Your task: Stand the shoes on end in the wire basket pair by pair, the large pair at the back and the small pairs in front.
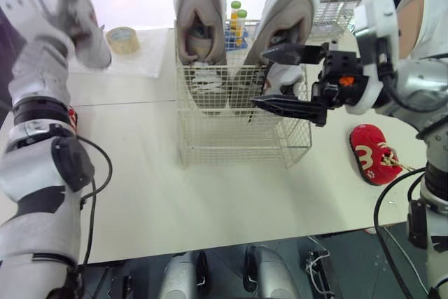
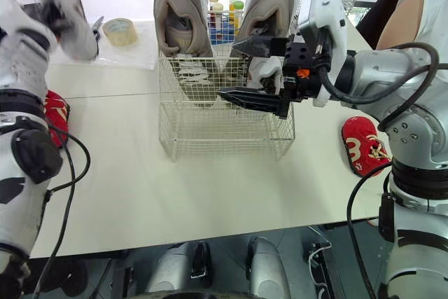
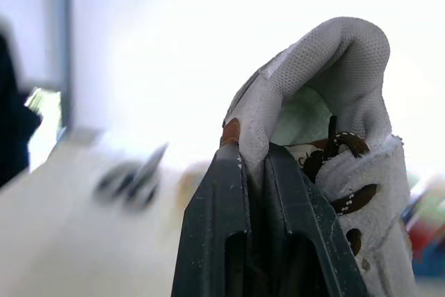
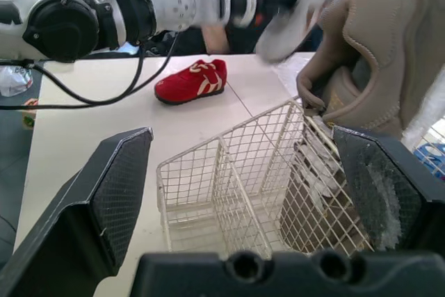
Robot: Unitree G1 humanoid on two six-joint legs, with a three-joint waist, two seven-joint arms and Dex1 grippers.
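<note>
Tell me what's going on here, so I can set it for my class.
The left gripper is shut on a small grey shoe, held up above the table. The right gripper hangs open over the basket's right side. Two large shoes stand on end at the basket's back. Two red shoes lie on the table, one on each side.
</note>
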